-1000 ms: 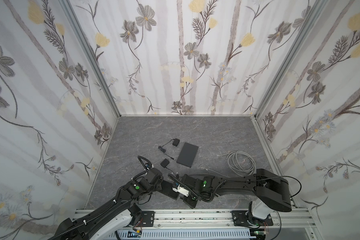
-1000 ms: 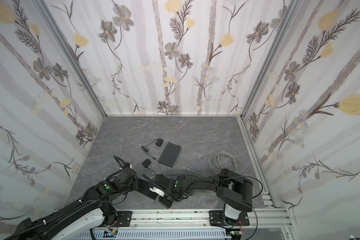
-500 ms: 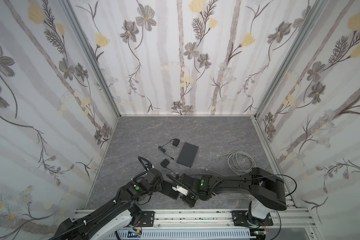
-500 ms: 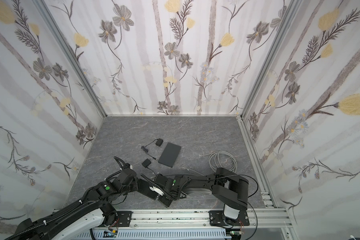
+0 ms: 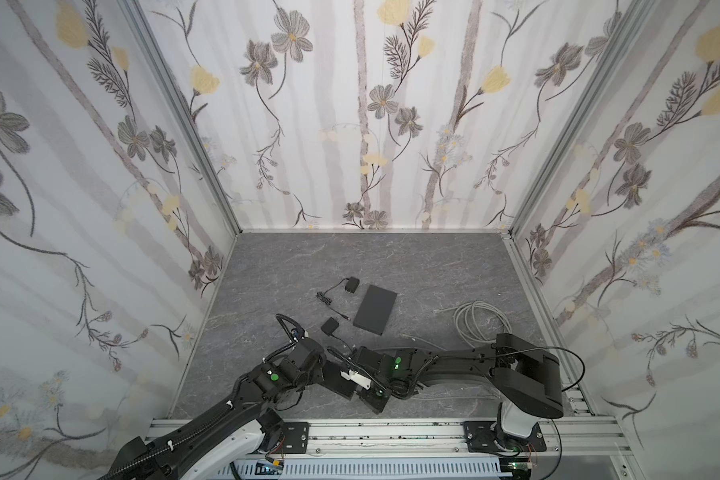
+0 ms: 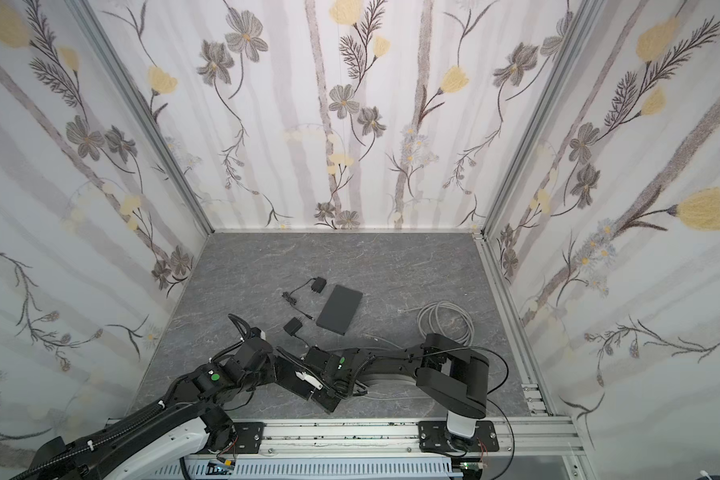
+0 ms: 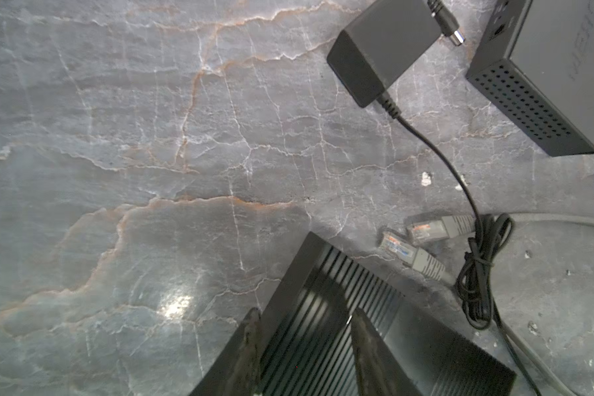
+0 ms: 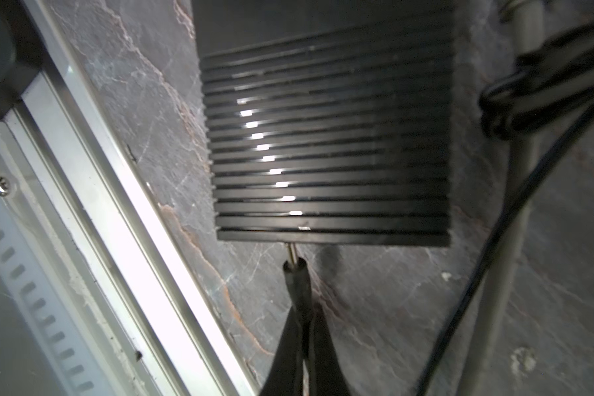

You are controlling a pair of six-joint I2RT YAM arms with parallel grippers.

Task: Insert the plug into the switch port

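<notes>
1. In both top views the two arms meet low over the near part of the grey desk (image 5: 412,266). The left arm (image 5: 275,376) reaches in from the left and the right arm (image 5: 454,361) from the right. The black switch (image 5: 339,384) is between their ends, near the front rail (image 5: 391,428). The plug is too small to find here.
2. Farther back on the desk lie a flat box (image 5: 375,309) and two adapters (image 5: 330,325). A grey cable coil (image 5: 481,320) lies to the right.
3. In the left wrist view the left fingers (image 7: 251,349) are partly spread and grip the ribbed end of the switch (image 7: 336,295) between them. Two clear connectors (image 7: 402,248) and a tied black cord (image 7: 477,274) lie just beside the switch.
4. In the right wrist view the right fingers (image 8: 285,343) are pressed together and pinch the plug (image 8: 297,281) by its black sleeve. The metal tip of the plug touches the lower edge of the switch (image 8: 326,137). I cannot tell if the tip is inside a port. The rail (image 8: 100,205) runs beside the switch.
</notes>
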